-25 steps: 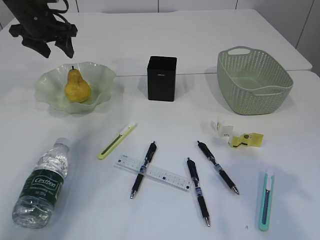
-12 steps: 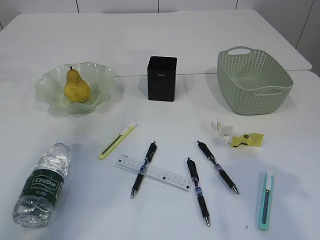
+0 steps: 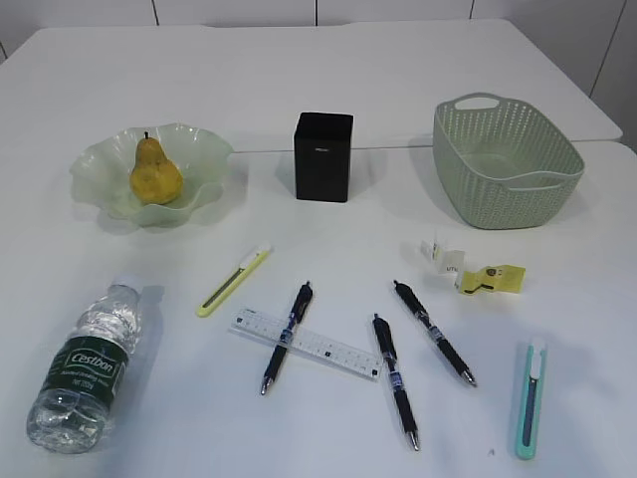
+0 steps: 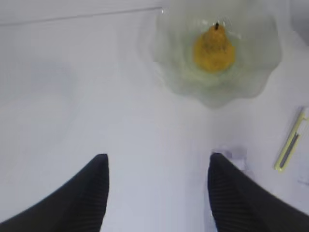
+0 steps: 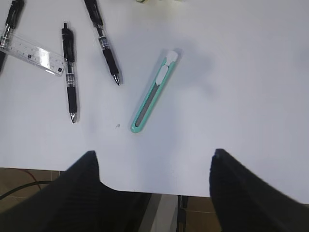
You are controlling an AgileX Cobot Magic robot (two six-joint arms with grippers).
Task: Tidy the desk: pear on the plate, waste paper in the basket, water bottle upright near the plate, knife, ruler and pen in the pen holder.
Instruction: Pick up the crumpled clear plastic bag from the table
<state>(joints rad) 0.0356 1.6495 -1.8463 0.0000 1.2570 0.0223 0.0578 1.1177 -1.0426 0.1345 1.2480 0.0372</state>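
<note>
White tabletop (image 3: 299, 80), matte, made of two slabs meeting at a seam that runs behind the plate and holder; pale wall panels rise beyond the far edge.

Left side, toward the near edge: Cestbon water bottle (image 3: 87, 366), clear, dark green label, lying on its side, cap pointing away.

Left, toward the far edge: wavy-rimmed pale green glass plate (image 3: 204, 149), with a yellow pear (image 3: 155, 177) standing on it, stem up.

Left of centre: yellow-green utility knife (image 3: 234, 279), lying diagonally.

Centre, near half: clear ruler (image 3: 309, 344) lying flat, with a black pen (image 3: 286, 337) crossing over it; two further black pens (image 3: 394, 380) (image 3: 433, 332) lie just right of the ruler, apart from each other.

Centre, far half: black square pen holder (image 3: 323, 156), upright.

Right of centre: waste paper (image 3: 468, 269), white and yellow crumpled slips.

Right, toward the far edge: sage green woven basket (image 3: 518, 189), upright.

Near right corner: teal utility knife (image 3: 530, 398), lying nearly parallel to the right edge.

Left gripper (image 4: 157, 193): seen only in its wrist view, jaws apart, holding nothing, above bare tabletop short of the plate.

Right gripper (image 5: 152, 193): seen only in its wrist view, jaws wide apart, holding nothing, over the near tabletop edge, brown floor below it.
</note>
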